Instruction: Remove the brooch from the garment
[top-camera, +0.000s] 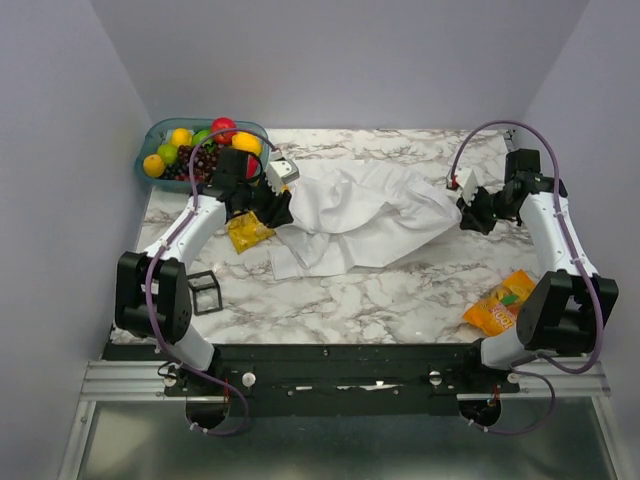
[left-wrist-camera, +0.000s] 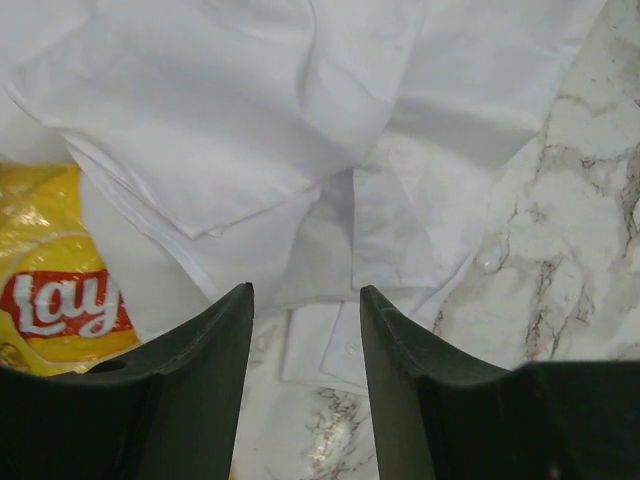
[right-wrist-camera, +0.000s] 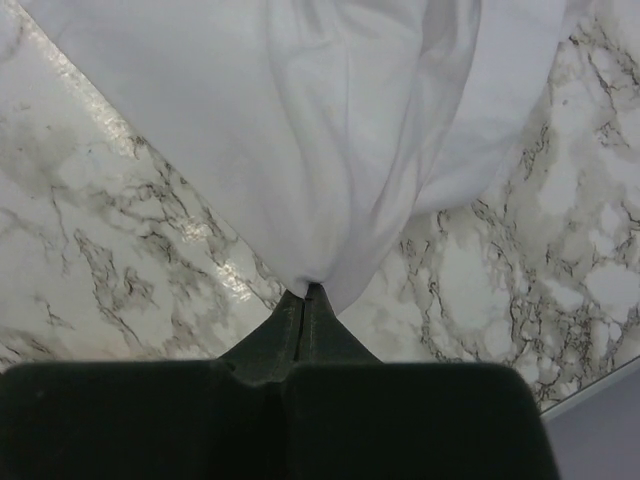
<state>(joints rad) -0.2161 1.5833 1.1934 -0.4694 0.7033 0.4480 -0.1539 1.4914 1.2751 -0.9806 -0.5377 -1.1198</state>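
Note:
The white garment (top-camera: 360, 215) lies crumpled in the middle of the marble table. My left gripper (top-camera: 283, 211) hovers at its left edge. In the left wrist view this gripper (left-wrist-camera: 305, 292) is open, with nothing between its fingers, over a folded hem of the garment (left-wrist-camera: 250, 120) and bare marble. My right gripper (top-camera: 463, 214) is at the garment's right end. In the right wrist view it (right-wrist-camera: 305, 292) is shut on a pinched fold of the garment (right-wrist-camera: 330, 130), which it lifts into a tent. The brooch is hidden in all views.
A yellow chip bag (top-camera: 247, 232) (left-wrist-camera: 50, 290) lies just left of the left gripper, partly under the cloth. An orange snack packet (top-camera: 500, 303) sits at the near right. A fruit basket (top-camera: 146, 166) stands at the back left. A small black frame (top-camera: 205, 292) is near the left arm.

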